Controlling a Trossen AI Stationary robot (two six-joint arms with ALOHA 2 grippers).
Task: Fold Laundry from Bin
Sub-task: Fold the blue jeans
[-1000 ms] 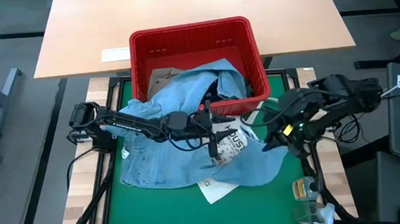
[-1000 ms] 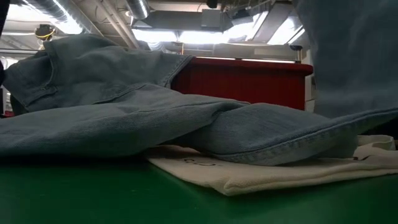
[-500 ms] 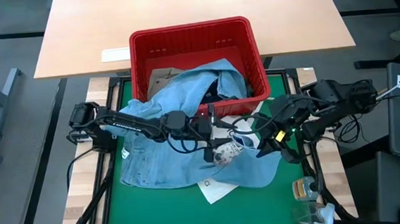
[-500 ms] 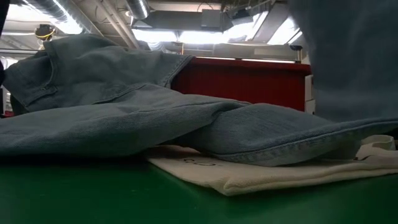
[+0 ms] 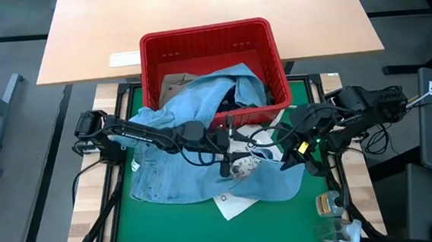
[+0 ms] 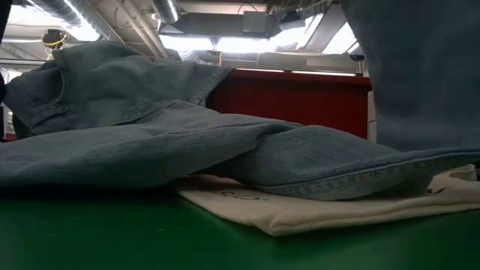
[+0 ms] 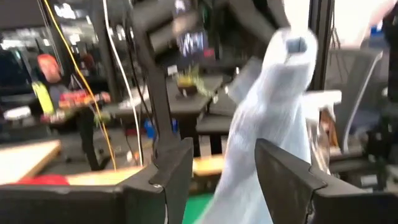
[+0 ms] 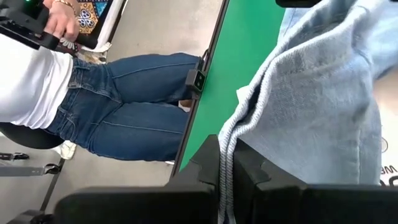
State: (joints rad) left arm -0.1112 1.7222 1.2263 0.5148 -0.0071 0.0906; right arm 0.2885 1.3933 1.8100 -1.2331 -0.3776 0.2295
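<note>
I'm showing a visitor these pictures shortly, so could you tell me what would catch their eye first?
Probably the red bin at the mat's far edge, with the light blue denim garment spilling from it across the green mat. Next, the right gripper, shut on that garment's edge, opposite the open left gripper.

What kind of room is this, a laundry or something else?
Probably a robotics lab or workshop, not a laundry. Two robot arms work a denim garment on a green mat by a red bin, with ceiling ducts and cluttered desks behind.
</note>
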